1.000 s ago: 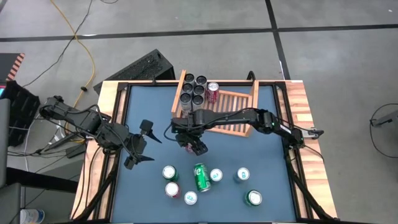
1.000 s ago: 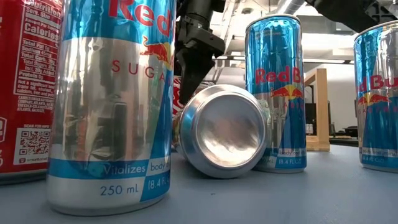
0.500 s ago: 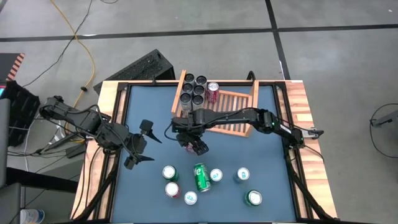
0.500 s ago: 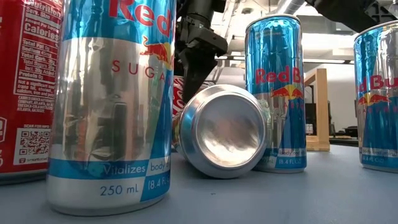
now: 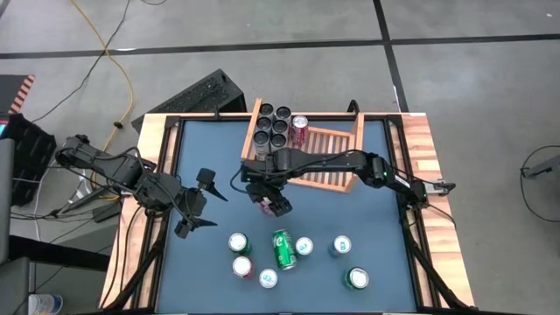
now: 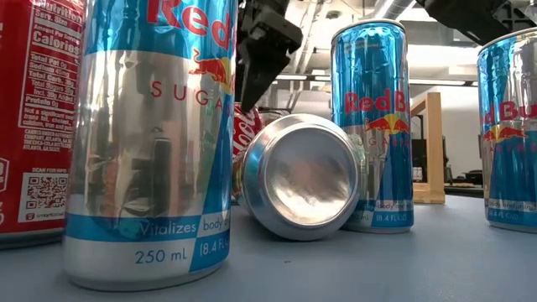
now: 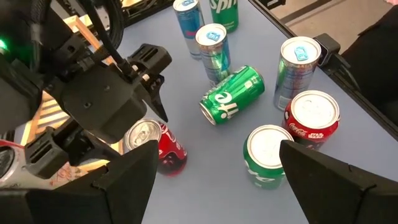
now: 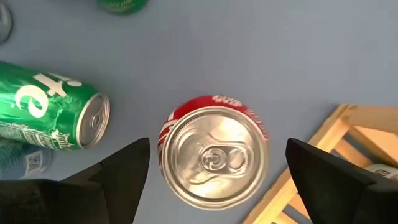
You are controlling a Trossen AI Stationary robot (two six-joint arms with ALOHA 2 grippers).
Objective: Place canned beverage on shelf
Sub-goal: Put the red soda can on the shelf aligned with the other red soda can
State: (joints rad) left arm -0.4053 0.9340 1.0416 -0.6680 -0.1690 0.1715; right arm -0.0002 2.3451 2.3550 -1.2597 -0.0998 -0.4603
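Red can point(image 8: 213, 150): you see it upright on the desk point(image 5: 367, 219), just in front of the shelf, free of any grip.
Shelf point(image 5: 328, 157): at the desk's far side, cans packed in its left end.
Right claw point(image 5: 271, 200): your fingers are spread wide, above the red can, straddling it.
Left claw point(image 5: 199, 203): spread wide too, over the desk's left part, holding nothing.
Green can point(image 5: 283, 249): on its side among upright cans at the near side.
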